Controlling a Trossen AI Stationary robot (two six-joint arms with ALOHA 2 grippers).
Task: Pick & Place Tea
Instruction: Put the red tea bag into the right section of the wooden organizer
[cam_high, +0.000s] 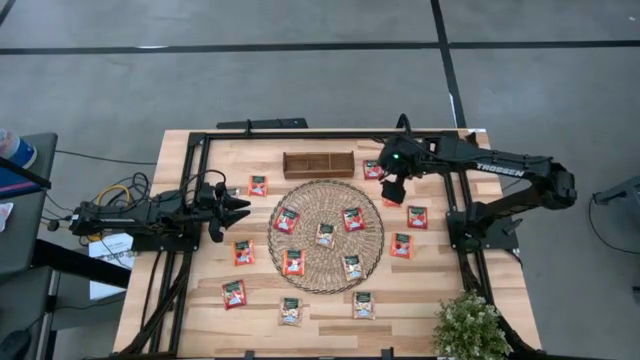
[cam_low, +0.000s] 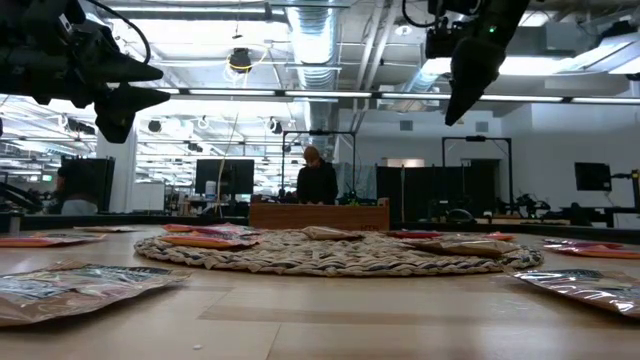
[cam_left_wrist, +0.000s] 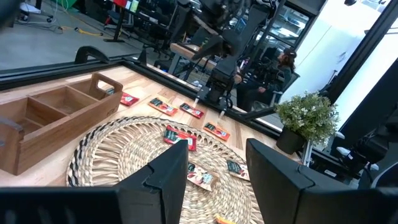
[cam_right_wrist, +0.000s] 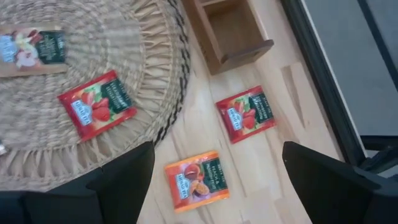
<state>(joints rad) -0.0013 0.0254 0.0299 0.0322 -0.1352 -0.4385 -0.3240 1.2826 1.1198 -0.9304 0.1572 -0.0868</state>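
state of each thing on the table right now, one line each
left pincer: open, empty, over the table's left side
right pincer: open, empty, above a tea sachet
wooden tray: compartments in view empty
woven mat: flat, five sachets on it
plant: upright at the corner

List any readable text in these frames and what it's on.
"TROSSEN": white lettering on the right arm, high view.
Tea sachets: each carries a printed label, too small and blurred to read in every view.
Paper under the left arm: print on it, unreadable.
Tray, mat, plant: no text seen.
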